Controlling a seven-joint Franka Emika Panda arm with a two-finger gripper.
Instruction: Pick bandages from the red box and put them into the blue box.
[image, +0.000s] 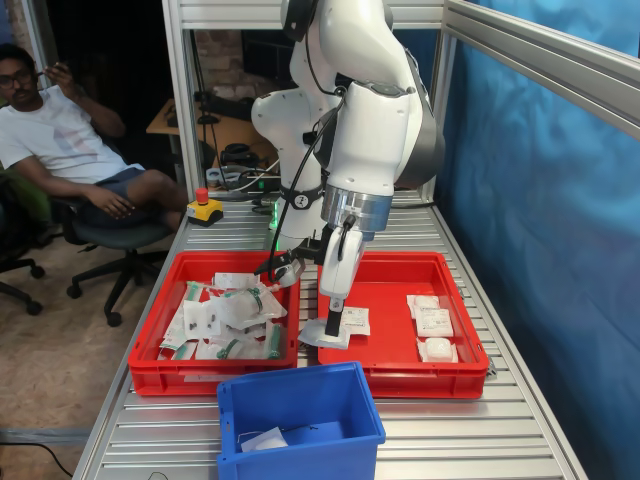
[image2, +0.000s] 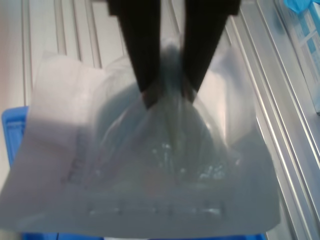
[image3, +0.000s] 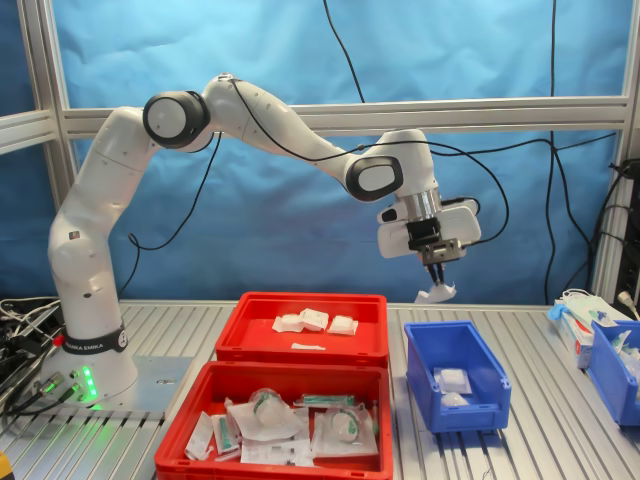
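Gripper (image3: 438, 277) closed on one bandage (image3: 436, 293): its two black fingers (image2: 142, 55) pinched the packet's bulging middle, and the packet hung below them in the air. In the second exterior view the held bandage hung above the blue box (image3: 456, 375), near its far end and clear of its rim. In the wrist view the packet (image2: 150, 170) filled most of the picture, a flat, translucent white wrap with a rounded bulge at its middle; a corner of blue rim showed behind it.

Blue box: a deep, bright-blue plastic bin with a thick rim, standing on the ribbed aluminium table (image3: 540, 440) and holding two white packets (image3: 452, 381).

Red box (image3: 302, 342): a shallow red plastic tray with three white square packets (image3: 314, 321) near its far wall and a flat one nearer its front. Just beside it stood a twin red tray (image3: 275, 420) heaped with crinkly green-and-white wrappers (image3: 290, 418).

Surroundings: aluminium frame posts, blue backdrop cloth and hanging black cables. In the first exterior view a seated person (image: 60, 140) was at the first exterior view's left, and a yellow stop button with a red cap (image: 204, 207) lay on the table behind the trays.
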